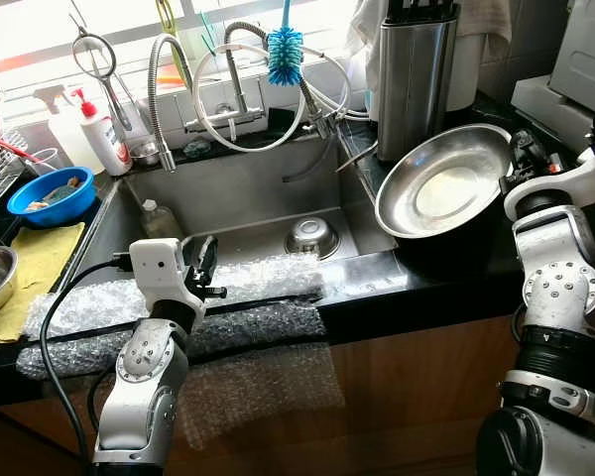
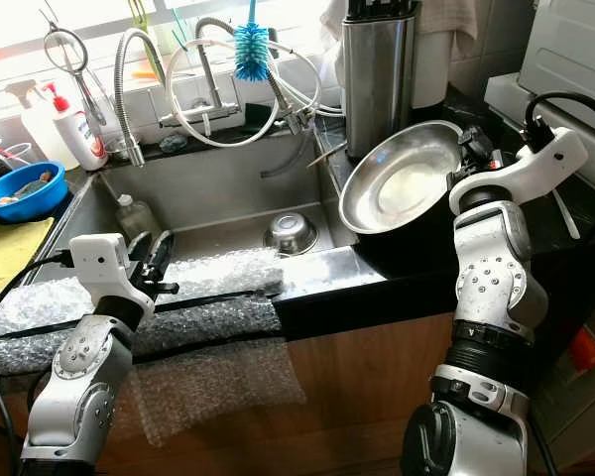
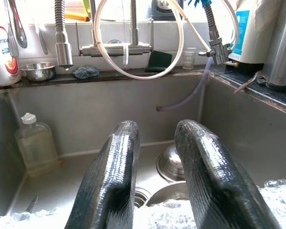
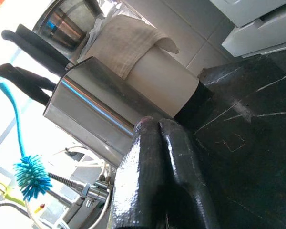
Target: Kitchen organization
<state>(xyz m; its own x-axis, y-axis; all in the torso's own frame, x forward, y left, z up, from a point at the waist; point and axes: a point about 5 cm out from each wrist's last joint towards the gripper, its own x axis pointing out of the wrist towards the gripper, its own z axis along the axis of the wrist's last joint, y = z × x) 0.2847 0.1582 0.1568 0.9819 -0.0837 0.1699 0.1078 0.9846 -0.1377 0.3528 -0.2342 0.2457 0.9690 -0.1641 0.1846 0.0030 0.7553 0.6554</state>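
While the left hand (image 1: 206, 260) gapes over the sink (image 1: 248, 198), the right hand (image 2: 473, 147) pinches shut.

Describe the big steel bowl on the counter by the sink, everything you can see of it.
The big steel bowl is wide, shallow and shiny, plain metal with a rolled rim and a bright, empty inside. It is tilted steeply, its open side facing the sink, propped on something dark on the black counter to the sink's right. A tall steel container stands just behind it. The right gripper is at its far rim with fingers closed together; it does not grip the rim.
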